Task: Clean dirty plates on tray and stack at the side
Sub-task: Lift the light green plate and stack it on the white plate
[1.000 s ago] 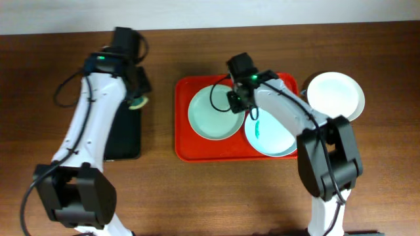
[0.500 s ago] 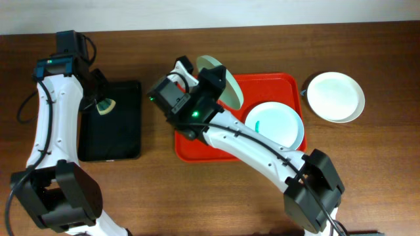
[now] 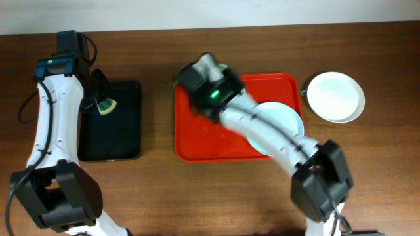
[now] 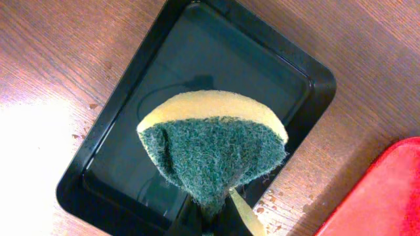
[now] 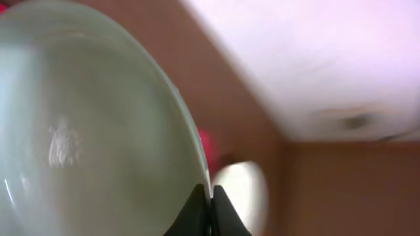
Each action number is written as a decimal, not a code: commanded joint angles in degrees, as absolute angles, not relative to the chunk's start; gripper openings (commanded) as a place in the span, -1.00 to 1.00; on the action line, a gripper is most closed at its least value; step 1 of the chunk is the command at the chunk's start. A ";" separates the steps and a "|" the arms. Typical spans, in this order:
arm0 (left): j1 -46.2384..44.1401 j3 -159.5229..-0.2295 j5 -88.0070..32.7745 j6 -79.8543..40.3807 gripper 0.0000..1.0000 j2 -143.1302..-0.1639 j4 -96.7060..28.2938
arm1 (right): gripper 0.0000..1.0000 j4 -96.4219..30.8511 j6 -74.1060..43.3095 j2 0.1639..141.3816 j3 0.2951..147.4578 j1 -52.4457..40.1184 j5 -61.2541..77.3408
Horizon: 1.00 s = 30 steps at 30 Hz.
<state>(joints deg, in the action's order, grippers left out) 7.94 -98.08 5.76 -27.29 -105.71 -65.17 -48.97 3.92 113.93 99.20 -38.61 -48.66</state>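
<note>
My right gripper (image 5: 210, 204) is shut on the rim of the mint green plate (image 5: 85, 131) and holds it lifted and tilted. In the overhead view this gripper (image 3: 193, 75) is blurred over the back left of the red tray (image 3: 197, 141), and the arm hides the green plate. The pale blue plate (image 3: 292, 121) lies in the tray's right half, partly under the arm. The white plate (image 3: 336, 97) sits on the table right of the tray. My left gripper (image 4: 210, 219) is shut on a yellow and green sponge (image 4: 210, 151) above the black tray (image 4: 105, 151).
The black tray (image 3: 121, 131) lies left of the red tray with a strip of wood between them. Water drops spot the wood beside it. The red tray's corner (image 4: 394, 196) shows in the left wrist view. A wall runs along the table's far edge.
My right gripper lifted the green plate off the red tray, tilted it, and is now moving fast and blurred. My left arm moved left with the sponge, then held still.
</note>
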 commanded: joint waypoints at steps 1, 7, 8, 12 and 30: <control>8.05 -97.54 5.34 -27.79 -1.00 -105.73 -65.04 | -0.92 -49.54 -13.19 112.22 99.66 -25.74 -13.26; 8.05 -97.54 5.34 -27.81 -1.00 -105.73 -65.01 | -0.92 -52.01 -12.95 113.91 98.96 2.15 23.55; 8.05 -97.54 5.34 -27.79 -1.00 -105.73 -65.01 | -0.92 -52.53 -12.58 113.97 98.10 5.74 23.40; 8.05 -97.54 5.37 -27.79 -1.00 -105.73 -64.97 | -0.92 -50.13 -12.58 113.97 92.62 17.78 21.65; 8.05 -97.54 5.34 -27.79 -1.00 -105.73 -64.51 | -0.31 -37.91 -14.02 113.91 82.39 31.09 22.57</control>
